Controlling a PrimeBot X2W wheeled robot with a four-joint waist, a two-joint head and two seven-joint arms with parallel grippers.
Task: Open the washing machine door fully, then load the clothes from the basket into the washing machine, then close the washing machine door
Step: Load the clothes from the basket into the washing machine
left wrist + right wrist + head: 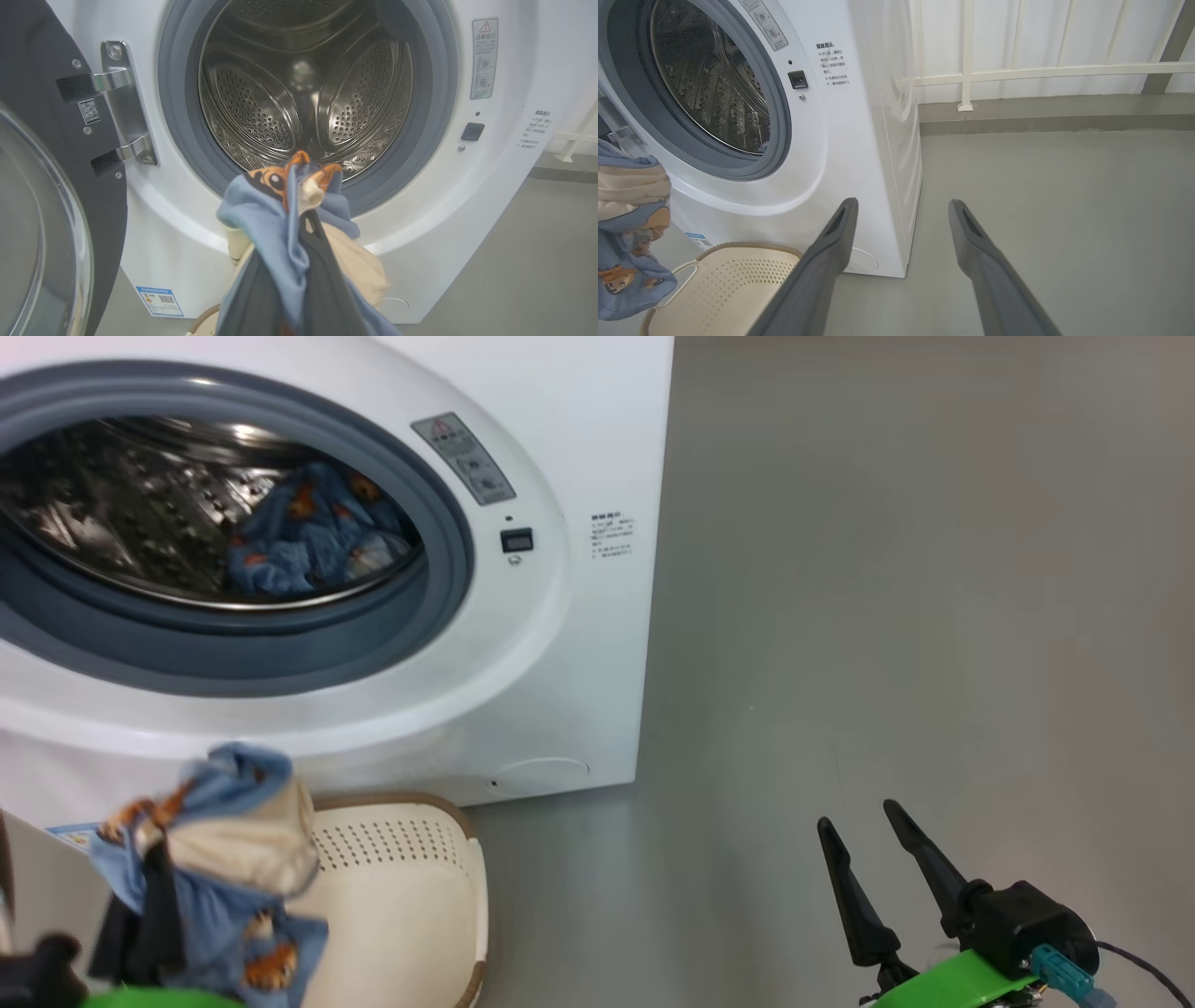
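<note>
One garment (210, 859) hangs pinched in your left gripper (299, 219), fingers clamped tight on the fabric, in front of the washing machine (560, 644) and above the basket (411, 896). Another bear-print piece (313, 527) already lies inside the drum (303, 88). The door (51, 186) stands swung open on the machine's hinge side. Your right gripper (864, 821) idles with fingers spread wide, holding nothing, off the machine's far corner. Risk: the trailing hem (it droops low) may snag on the gasket (233, 649) and spill out, fouling the door when you close it.
</note>
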